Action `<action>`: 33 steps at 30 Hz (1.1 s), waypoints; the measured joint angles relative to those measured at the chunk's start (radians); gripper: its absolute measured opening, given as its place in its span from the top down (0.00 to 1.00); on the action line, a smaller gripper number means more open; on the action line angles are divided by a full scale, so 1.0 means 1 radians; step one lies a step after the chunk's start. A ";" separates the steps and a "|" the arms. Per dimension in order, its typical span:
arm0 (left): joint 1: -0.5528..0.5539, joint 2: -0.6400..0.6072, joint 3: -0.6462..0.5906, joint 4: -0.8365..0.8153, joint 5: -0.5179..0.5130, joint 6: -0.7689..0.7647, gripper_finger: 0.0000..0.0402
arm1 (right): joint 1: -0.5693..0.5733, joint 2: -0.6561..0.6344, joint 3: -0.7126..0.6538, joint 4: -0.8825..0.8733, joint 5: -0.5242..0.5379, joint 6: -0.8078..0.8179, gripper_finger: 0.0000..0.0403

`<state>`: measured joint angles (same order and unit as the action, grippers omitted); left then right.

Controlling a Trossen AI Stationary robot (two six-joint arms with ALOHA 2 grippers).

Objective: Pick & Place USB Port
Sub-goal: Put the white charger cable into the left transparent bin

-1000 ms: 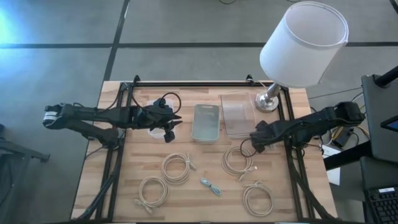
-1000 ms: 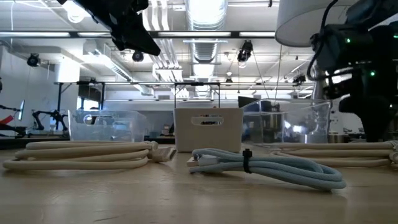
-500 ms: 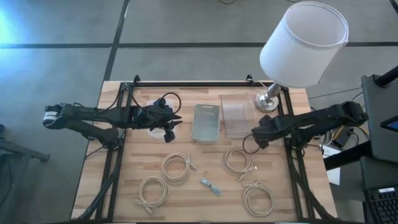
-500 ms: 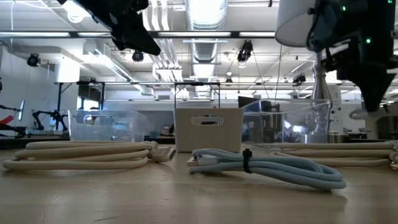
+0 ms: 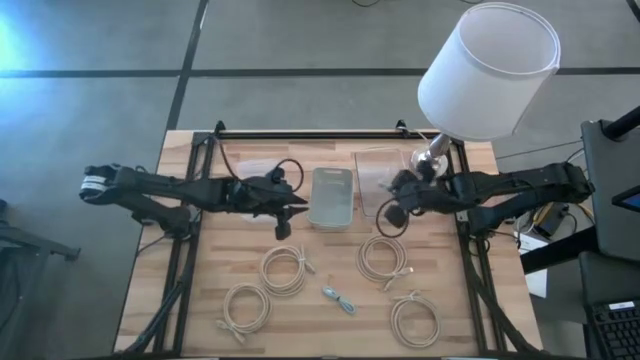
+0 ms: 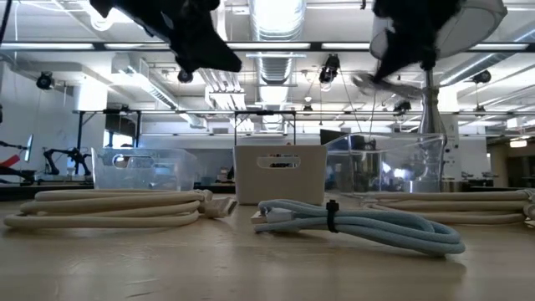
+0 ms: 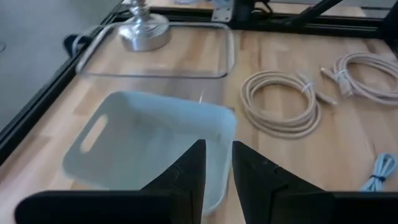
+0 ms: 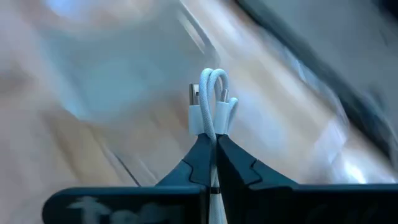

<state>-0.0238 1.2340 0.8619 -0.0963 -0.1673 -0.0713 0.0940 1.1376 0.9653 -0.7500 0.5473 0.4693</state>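
My right gripper (image 5: 392,190) hangs above the clear container (image 5: 380,172) at the far right, shut on a short white USB cable (image 8: 211,99) bent into a loop, its plugs side by side. My left gripper (image 5: 298,205) hovers at the left edge of the white bin (image 5: 332,196). In its wrist view the fingers (image 7: 189,171) stand a little apart over the bin (image 7: 143,146) with nothing between them. My right gripper pinches the bent white cable just below its two plugs (image 8: 210,124) between its two fingertips. The loop and plugs stick out past the fingertips. The cable is lifted clear of the table. The rest of it runs back between the fingers, in plain sight.
Several coiled cream cables (image 5: 382,258) and a small light-blue cable (image 5: 340,299) lie on the near half of the wooden table. A lamp with a white shade (image 5: 488,68) stands at the far right corner, its base (image 7: 144,30) beside the clear container.
My right gripper has risen from beside the cream coil and moved toward the far edge and leftward, turning as it went, and now hangs over the clear container with the cable. My left gripper has moved right toward the white bin.
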 joint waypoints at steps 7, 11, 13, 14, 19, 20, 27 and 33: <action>-0.011 0.137 0.000 0.148 0.000 0.033 0.80 | -0.001 -0.006 -0.092 0.547 -0.136 -0.350 0.97; -0.010 0.220 -0.001 0.308 -0.002 0.046 0.80 | -0.001 -0.001 -0.167 0.796 -0.247 -0.398 0.97; -0.010 0.259 -0.001 0.408 -0.002 0.062 0.80 | -0.001 0.002 -0.200 0.883 -0.269 -0.402 0.97; -0.010 0.277 -0.001 0.462 -0.002 0.070 0.80 | -0.001 0.003 -0.214 0.915 -0.274 -0.401 0.97; -0.010 0.352 -0.001 0.684 -0.001 0.075 0.80 | -0.001 0.010 -0.260 1.011 -0.309 -0.400 0.97; -0.010 0.365 -0.001 0.718 -0.001 0.075 0.80 | -0.001 0.010 -0.266 1.023 -0.318 -0.399 0.97; -0.010 0.415 0.005 0.853 0.044 0.072 0.80 | -0.002 0.010 -0.270 1.024 -0.320 -0.402 0.97; -0.010 0.419 0.029 0.858 0.054 0.068 0.80 | -0.001 0.010 -0.270 1.024 -0.320 -0.402 0.97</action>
<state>-0.0341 1.6535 0.8906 0.7615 -0.1130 -0.0033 0.0929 1.1473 0.6952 0.2739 0.2276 0.0677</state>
